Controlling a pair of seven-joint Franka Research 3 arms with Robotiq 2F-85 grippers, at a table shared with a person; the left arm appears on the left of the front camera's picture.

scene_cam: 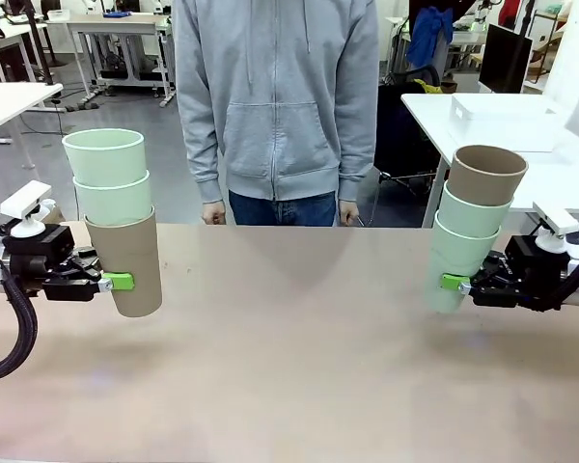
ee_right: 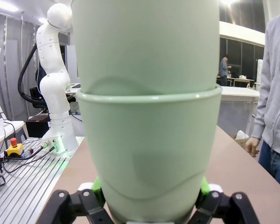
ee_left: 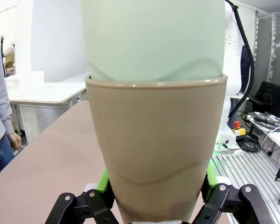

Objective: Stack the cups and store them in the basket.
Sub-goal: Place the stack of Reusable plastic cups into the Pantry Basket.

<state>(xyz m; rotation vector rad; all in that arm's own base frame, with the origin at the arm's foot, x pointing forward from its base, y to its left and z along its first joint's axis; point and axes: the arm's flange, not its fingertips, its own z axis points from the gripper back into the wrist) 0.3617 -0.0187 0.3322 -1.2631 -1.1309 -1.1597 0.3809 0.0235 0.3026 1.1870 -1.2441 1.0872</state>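
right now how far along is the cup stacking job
Done: the six cups are nested into two stacks of three. In hand: the left tool grips the stack with a tan cup at the bottom; the right tool grips the stack topped by a tan cup. Left: merging both stacks into one and setting it in the basket.

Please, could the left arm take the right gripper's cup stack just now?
Probably not: the left gripper is shut on its own three-cup stack, and the other stack sits across the table.
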